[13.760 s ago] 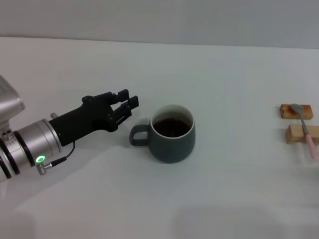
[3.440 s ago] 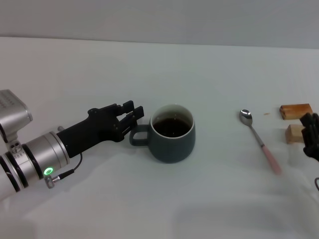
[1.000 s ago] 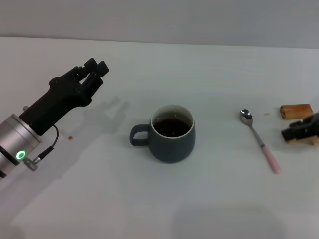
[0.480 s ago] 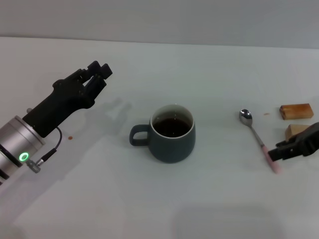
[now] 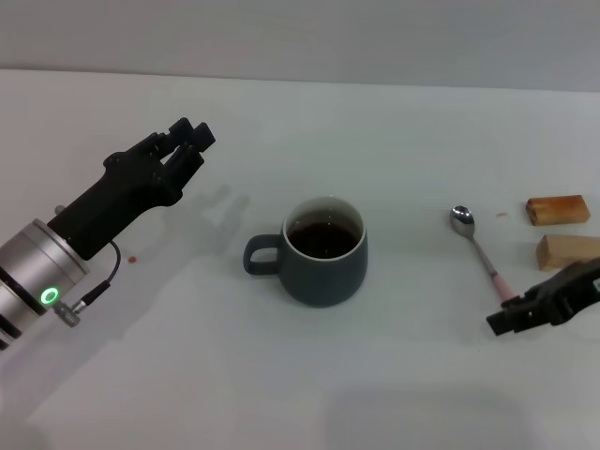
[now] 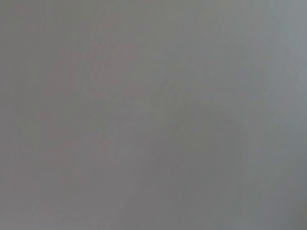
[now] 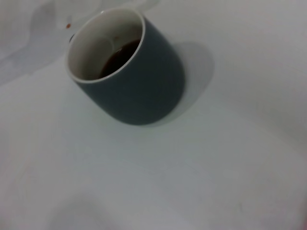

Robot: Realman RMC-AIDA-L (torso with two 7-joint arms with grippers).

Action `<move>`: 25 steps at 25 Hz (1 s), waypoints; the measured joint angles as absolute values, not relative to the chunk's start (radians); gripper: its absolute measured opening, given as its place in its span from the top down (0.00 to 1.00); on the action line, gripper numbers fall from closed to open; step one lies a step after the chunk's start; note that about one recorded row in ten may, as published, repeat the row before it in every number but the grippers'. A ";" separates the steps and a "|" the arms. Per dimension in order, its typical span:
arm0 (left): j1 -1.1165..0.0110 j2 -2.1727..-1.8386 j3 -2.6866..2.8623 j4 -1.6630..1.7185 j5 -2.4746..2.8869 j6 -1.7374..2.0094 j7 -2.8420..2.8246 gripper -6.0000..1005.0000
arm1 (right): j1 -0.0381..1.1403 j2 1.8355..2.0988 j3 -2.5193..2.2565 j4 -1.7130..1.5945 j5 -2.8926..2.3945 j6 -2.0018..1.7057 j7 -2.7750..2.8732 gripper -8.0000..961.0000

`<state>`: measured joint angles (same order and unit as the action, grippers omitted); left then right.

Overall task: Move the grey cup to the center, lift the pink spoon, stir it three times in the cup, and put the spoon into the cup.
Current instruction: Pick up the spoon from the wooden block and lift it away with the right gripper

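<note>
The grey cup (image 5: pixel 323 253) stands upright mid-table with dark liquid inside and its handle toward my left arm. The right wrist view also shows the grey cup (image 7: pixel 129 72). The pink spoon (image 5: pixel 478 251) lies flat to the cup's right, its silver bowl pointing away from me. My right gripper (image 5: pixel 504 321) sits low over the near end of its pink handle and hides that end; whether it holds the spoon does not show. Well left of the cup, my left gripper (image 5: pixel 193 133) is raised, open and empty. The left wrist view is plain grey.
Two small wooden blocks (image 5: pixel 558 209) (image 5: pixel 568 249) lie at the right edge, just beyond my right gripper. A small reddish spot (image 5: pixel 132 260) marks the table beneath my left arm.
My right gripper has slid toward me along the spoon's handle and now covers its pink end. The left arm has risen a little. The cup has not moved; the spoon has gone from the wooden blocks to the table.
</note>
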<state>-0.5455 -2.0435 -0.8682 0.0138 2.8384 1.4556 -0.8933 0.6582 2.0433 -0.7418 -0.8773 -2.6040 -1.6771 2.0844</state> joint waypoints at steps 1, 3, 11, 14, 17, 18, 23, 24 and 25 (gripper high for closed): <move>-0.545 -2.044 -0.868 0.014 2.838 1.456 -0.894 0.67 | 0.657 2.045 -0.742 -0.860 -2.603 -1.676 2.084 0.61; -0.545 -2.044 -0.868 0.014 2.838 1.456 -0.896 0.67 | 0.656 2.047 -0.743 -0.856 -2.603 -1.676 2.084 0.61; -0.547 -2.043 -0.868 0.014 2.838 1.455 -0.906 0.67 | 0.632 2.049 -0.739 -0.854 -2.601 -1.665 2.084 0.61; -0.548 -2.043 -0.868 0.014 2.838 1.454 -0.909 0.67 | 0.619 2.049 -0.734 -0.857 -2.601 -1.664 2.083 0.61; -0.549 -2.043 -0.868 0.014 2.838 1.453 -0.911 0.67 | 0.609 2.049 -0.731 -0.860 -2.599 -1.664 2.083 0.61; -0.549 -2.043 -0.868 0.014 2.838 1.453 -0.913 0.67 | 0.607 2.048 -0.730 -0.860 -2.599 -1.663 2.083 0.61; -0.551 -2.043 -0.868 0.014 2.838 1.447 -0.917 0.67 | 0.602 2.044 -0.729 -0.859 -2.599 -1.657 2.083 0.61; -0.552 -2.043 -0.868 0.014 2.838 1.445 -0.917 0.67 | 0.601 2.044 -0.729 -0.859 -2.599 -1.655 2.084 0.61; -0.552 -2.044 -0.868 0.014 2.838 1.444 -0.917 0.67 | 0.599 2.044 -0.729 -0.860 -2.599 -1.654 2.084 0.61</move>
<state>-0.5520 -2.0437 -0.8683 0.0138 2.8379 1.4440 -0.9174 0.5995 2.0441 -0.7286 -0.8597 -2.5994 -1.6540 2.0841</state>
